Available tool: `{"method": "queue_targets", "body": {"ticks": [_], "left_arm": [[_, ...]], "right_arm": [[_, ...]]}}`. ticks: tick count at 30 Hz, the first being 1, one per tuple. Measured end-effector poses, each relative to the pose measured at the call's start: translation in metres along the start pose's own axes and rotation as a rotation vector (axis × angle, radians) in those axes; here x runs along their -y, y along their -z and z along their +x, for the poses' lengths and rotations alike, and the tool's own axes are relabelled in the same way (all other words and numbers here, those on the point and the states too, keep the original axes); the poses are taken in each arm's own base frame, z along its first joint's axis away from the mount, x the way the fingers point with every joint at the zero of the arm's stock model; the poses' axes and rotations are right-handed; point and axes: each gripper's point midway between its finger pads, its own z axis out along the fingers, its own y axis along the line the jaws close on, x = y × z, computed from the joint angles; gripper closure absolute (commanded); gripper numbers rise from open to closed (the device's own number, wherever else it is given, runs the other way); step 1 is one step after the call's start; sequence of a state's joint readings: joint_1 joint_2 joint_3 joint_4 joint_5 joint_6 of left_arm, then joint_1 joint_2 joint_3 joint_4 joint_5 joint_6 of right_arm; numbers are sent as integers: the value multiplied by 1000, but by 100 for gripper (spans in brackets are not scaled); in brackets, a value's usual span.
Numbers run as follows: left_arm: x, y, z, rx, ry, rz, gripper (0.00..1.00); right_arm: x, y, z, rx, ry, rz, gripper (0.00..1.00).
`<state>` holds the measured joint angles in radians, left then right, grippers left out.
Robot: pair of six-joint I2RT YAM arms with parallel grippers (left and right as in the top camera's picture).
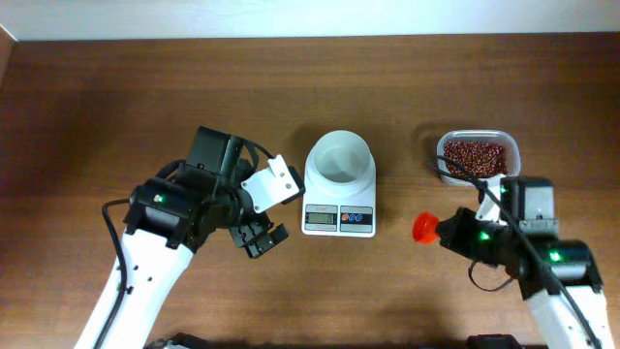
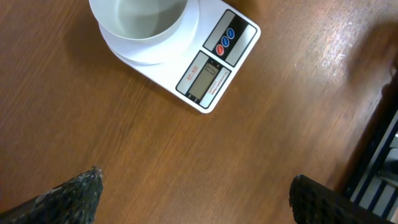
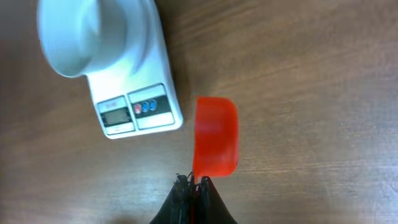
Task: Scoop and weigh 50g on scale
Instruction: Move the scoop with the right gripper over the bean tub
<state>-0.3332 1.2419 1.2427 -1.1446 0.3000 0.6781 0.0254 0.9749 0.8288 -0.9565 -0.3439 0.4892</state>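
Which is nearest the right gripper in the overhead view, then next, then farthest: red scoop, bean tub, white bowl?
From the right gripper:
1. red scoop, gripped at its tips.
2. bean tub, just beyond it.
3. white bowl, on the scale at centre.

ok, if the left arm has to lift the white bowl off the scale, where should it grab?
Pinch the rim of the bowl on its left side, coming down from above, one finger inside, one outside. It stands upright and empty on the scale, and its round body looks too wide to span. The open left gripper is nearest that side.
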Motion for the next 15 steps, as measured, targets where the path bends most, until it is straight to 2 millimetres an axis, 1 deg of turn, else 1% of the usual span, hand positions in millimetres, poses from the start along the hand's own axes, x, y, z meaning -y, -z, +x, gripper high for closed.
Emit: {"method": "queue_targets", "body": {"ticks": [2, 4, 5, 7, 8, 9, 10, 11, 12, 13, 14, 15], "left_arm": [[0, 0, 0, -1, 0, 0, 1], [0, 0, 0, 0, 0, 0, 1], [0, 0, 0, 0, 0, 0, 1], [0, 0, 0, 0, 0, 0, 1], [0, 0, 0, 0, 0, 1, 1], [0, 0, 0, 0, -1, 0, 1], [0, 0, 0, -1, -3, 0, 1], [0, 0, 0, -1, -3, 2, 1], [0, 0, 0, -1, -3, 2, 1], [0, 0, 0, -1, -3, 2, 1], [0, 0, 0, 0, -3, 2, 1], [1, 0, 0, 1, -3, 3, 1]], "right_arm": [[3, -15, -6, -32, 13, 17, 96], [6, -22, -6, -58, 22, 29, 96], [7, -24, -5, -66, 26, 32, 96], [4, -19, -7, -65, 32, 32, 96], [-1, -12, -12, -54, 51, 25, 96], [-11, 1, -21, -29, 84, 13, 96], [-25, 19, -32, 13, 135, -5, 96], [-33, 35, -40, 45, 178, -6, 96], [-36, 51, -45, 68, 208, 18, 96], [-36, 59, -48, 82, 223, 39, 96], [-36, 73, -54, 116, 249, 78, 96], [-34, 82, -60, 146, 265, 110, 96]]}}
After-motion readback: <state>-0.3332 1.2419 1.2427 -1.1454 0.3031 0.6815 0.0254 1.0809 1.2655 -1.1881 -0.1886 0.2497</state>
